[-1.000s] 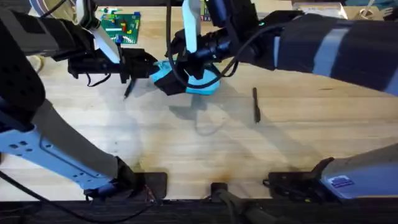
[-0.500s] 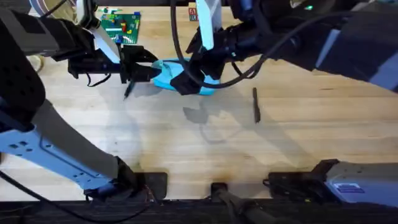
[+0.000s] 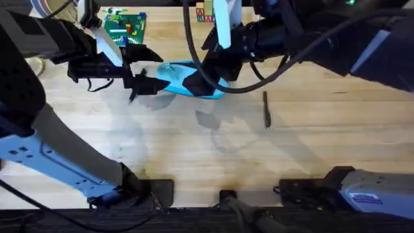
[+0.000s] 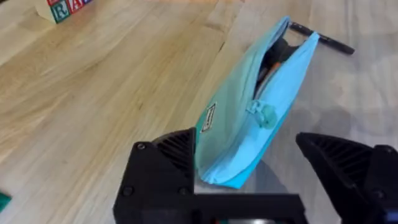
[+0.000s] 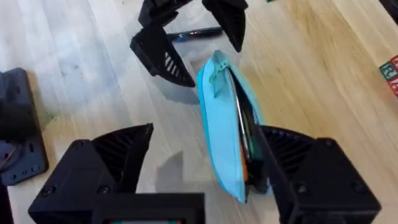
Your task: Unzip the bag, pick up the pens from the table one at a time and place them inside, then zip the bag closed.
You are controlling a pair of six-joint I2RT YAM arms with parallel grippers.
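The light blue bag lies on the table at the back centre. Its zipper is partly open, with orange lining and a dark strip showing inside. My left gripper is open, and the bag's near end sits between its fingers, against one of them. My right gripper is open above the other end of the bag. One pen lies on the table right of the bag, also seen beyond it. A second pen lies under the left gripper.
A green Lego baseplate sits at the back left. Letter blocks stand behind the bag. Both arms crowd the back centre, while bare wood runs along the middle and front of the table.
The bag has kept about the same shape and place. The right arm has drawn back to the right, and the left gripper has opened.
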